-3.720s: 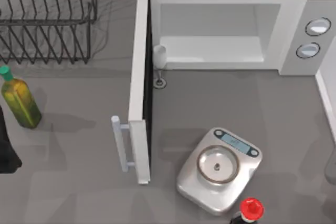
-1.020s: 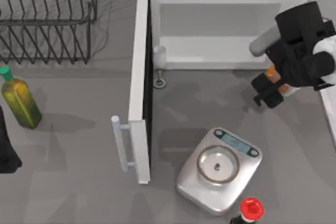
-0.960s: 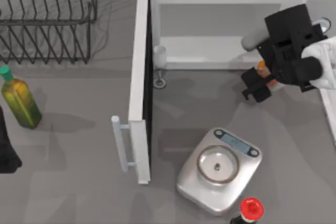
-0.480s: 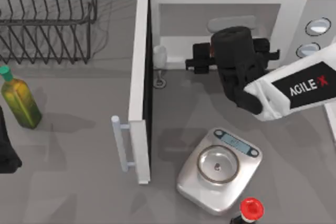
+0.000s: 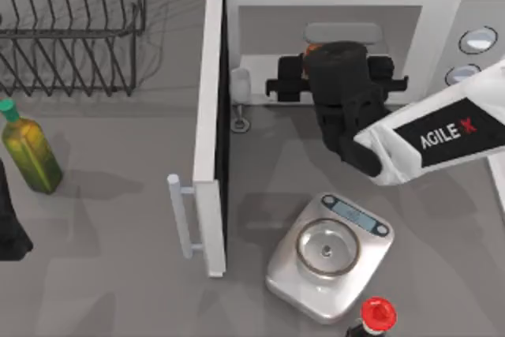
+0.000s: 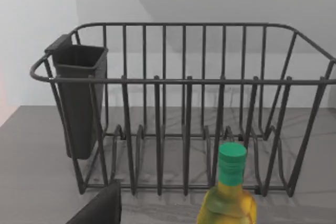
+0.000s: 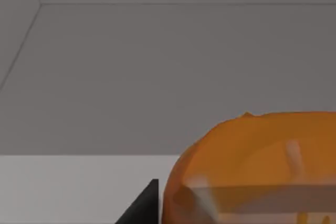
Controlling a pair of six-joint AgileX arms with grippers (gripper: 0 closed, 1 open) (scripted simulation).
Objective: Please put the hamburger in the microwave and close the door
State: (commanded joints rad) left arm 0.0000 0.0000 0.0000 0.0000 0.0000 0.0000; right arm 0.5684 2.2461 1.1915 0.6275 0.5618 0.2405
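Observation:
The white microwave (image 5: 442, 45) stands at the back right with its door (image 5: 209, 132) swung wide open toward the table's front, bar handle (image 5: 180, 215) facing left. My right gripper (image 5: 335, 57) reaches into the oven's mouth and is shut on the hamburger (image 5: 310, 48), which shows as an orange sliver past the black wrist. In the right wrist view the orange bun (image 7: 257, 166) sits close up over the pale oven floor, a black fingertip (image 7: 144, 208) beside it. My left arm (image 5: 8, 226) stays parked at the table's left edge.
A silver kitchen scale (image 5: 327, 254) lies front of centre with a red-capped bottle (image 5: 377, 313) beside it. A small glass (image 5: 239, 88) stands by the door hinge. A green-capped oil bottle (image 5: 28, 151) (image 6: 228, 198) and wire dish rack (image 5: 71, 29) (image 6: 184, 103) occupy the left.
My right arm came in from the right with the hamburger, swung left in front of the oven, and has pushed a little deeper into the opening. The door has not moved.

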